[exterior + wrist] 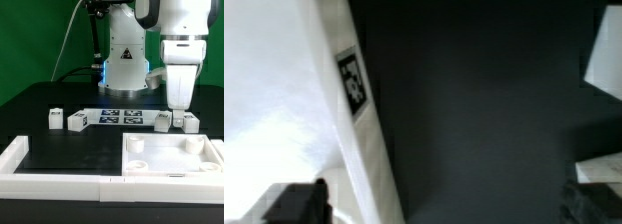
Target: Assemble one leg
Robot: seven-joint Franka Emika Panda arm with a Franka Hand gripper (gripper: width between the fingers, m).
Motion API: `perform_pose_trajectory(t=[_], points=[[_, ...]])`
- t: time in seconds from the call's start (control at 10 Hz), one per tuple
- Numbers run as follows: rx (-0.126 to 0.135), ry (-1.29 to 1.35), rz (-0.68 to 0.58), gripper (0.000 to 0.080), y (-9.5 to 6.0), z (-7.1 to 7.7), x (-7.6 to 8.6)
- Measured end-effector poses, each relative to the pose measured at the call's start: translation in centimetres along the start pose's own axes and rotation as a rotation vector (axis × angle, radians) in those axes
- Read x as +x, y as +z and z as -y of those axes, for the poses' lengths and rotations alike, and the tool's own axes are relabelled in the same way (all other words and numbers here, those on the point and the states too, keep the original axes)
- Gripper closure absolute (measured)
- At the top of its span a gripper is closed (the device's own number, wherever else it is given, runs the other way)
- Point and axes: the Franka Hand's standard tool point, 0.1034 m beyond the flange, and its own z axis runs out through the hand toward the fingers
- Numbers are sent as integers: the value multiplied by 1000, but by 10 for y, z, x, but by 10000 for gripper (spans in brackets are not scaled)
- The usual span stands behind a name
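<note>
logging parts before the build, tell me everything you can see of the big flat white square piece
The big flat white square piece looks like smooth white plastic, with edges that seem raised and round sockets near its corners. It lies flat on the black table, at the front on the exterior view's right, close by the white border frame; contact there is unclear. Nothing rests on it.

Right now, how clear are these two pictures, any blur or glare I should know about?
Exterior view: fairly sharp and evenly lit, though the large white piece is washed out and a bluish glow sits at the arm's base. Wrist view: out of focus; the square tag is smeared, the white surface around it overexposed.
</note>
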Motion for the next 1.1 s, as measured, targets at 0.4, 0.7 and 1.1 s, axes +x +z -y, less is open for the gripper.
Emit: perform_pose_trajectory(t=[0.4, 0.7, 1.1], points=[[7, 277, -8, 150, 2, 2, 0], [30, 752, -24, 150, 8, 25, 5], [58, 1130, -24, 150, 7, 40, 34]])
